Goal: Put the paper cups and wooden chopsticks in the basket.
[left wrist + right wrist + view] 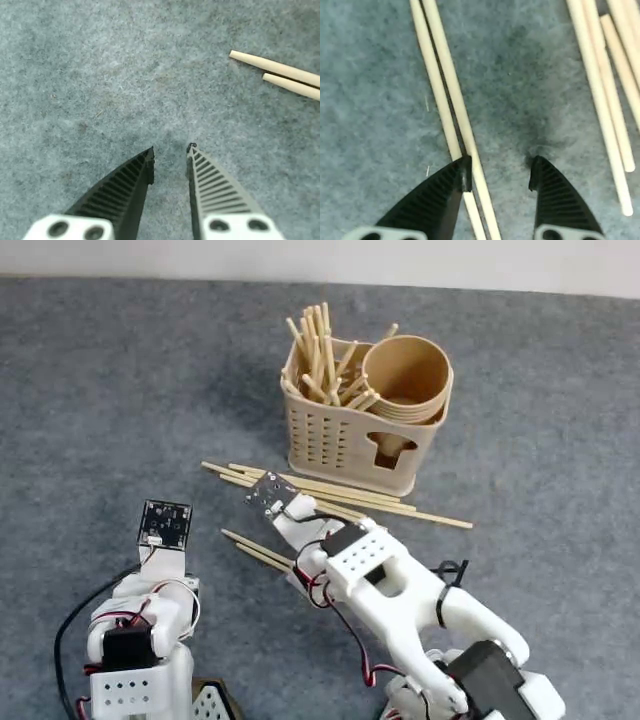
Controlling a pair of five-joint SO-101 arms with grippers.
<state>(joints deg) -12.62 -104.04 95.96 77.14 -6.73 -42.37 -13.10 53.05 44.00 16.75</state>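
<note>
Right jaws apart, low over the grey tabletop (370, 75), one tip against a loose chopstick pair (452, 100). More loose chopsticks (597, 100) at frame right. Left jaws apart above the tabletop, two chopstick ends (275, 66) at upper right. High view: basket (345, 445) at upper centre holds stacked paper cups (405, 375) and a chopstick bundle (320, 350).

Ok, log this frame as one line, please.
left gripper open, empty, over carpet | right gripper open at chopstick pair | basket holds paper cups, standing chopsticks | loose chopsticks on carpet
</note>
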